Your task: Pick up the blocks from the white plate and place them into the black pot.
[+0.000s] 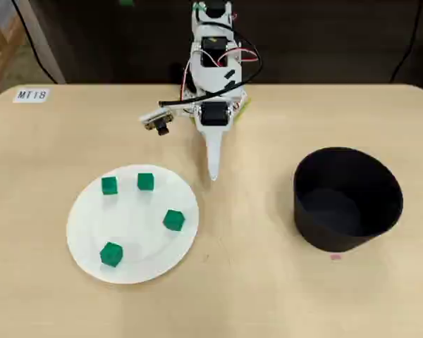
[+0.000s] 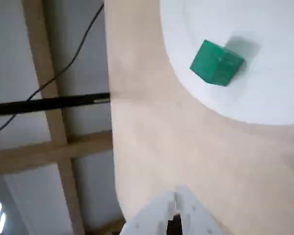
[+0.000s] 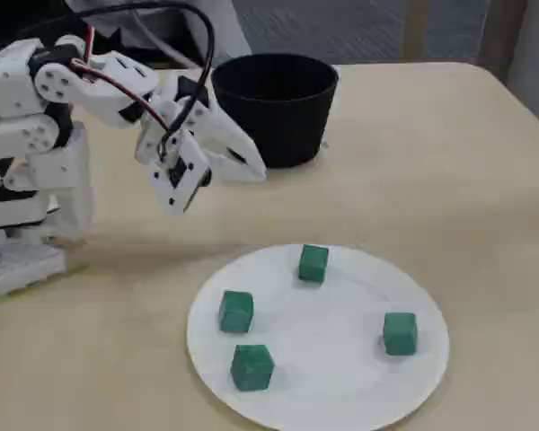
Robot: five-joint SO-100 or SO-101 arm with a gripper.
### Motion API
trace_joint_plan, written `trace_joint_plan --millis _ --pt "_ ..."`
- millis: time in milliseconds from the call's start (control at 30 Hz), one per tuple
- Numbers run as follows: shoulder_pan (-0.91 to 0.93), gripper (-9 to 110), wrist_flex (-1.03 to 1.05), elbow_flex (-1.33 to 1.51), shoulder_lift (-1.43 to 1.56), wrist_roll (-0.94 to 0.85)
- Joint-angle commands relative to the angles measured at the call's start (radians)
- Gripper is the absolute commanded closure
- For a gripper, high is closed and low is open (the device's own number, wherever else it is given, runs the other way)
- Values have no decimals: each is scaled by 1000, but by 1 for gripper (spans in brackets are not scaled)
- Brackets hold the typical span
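A lab or classroom-like test bench is suggested. A pale wooden table (image 1: 268, 296) with rounded corners is seen, and a small printed label (image 1: 32, 94) (it seems to read "MT18") is stuck at one corner in the overhead view, as on numbered furniture. A white hobby arm (image 3: 36, 135) with exposed wires (image 1: 243, 56) is mounted at the table's edge. Loose black cables (image 2: 63, 68) and wooden framing (image 2: 49, 98) are seen beyond the table.

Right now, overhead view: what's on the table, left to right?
MT18 label → white plate carrying four green blocks → gripper, jaws shut and holding nothing, just right of the plate → black pot.
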Motion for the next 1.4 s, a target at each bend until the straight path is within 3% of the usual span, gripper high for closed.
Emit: trace_joint_plan --millis 0,500,700,800,1033,1367 --pt "74 104 0 29 6 74" --pt "72 104 6 26 6 77" --pt "133 104 207 -235 -14 15" --pt "143 104 229 -394 -158 12" --pt "118 104 321 -916 -805 -6" --pt "321 104 333 -1175 -1186 23"
